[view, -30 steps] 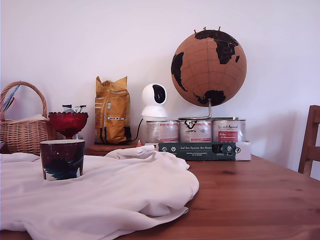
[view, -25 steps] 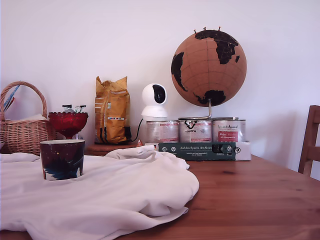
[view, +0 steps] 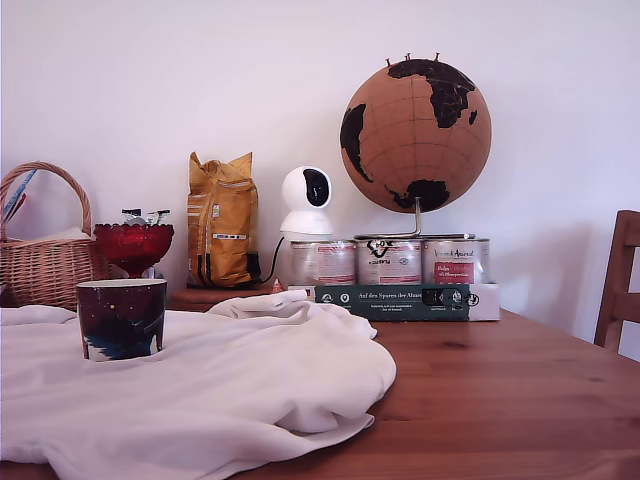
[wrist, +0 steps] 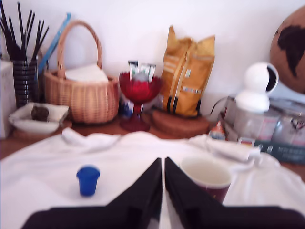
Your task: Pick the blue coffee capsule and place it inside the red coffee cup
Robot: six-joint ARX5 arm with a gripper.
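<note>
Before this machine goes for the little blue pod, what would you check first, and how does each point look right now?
1. Small bright blue coffee capsule visible on the white cloth: ok.
2. Capsule free, nothing touching it: ok.
3. End effector open enough to take it: not ok, fingers nearly closed.
4. End effector empty: ok.
5. Dark maroon speckled handleless cup upright, mouth open: ok.
6. Cup empty inside: cannot tell, bottom hidden.

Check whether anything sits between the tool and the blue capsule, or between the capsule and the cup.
Nothing visible does. In the wrist view, only bare white cloth lies between the tool, the blue capsule and the cup. The tool's tips are nearly closed and hold nothing.
</note>
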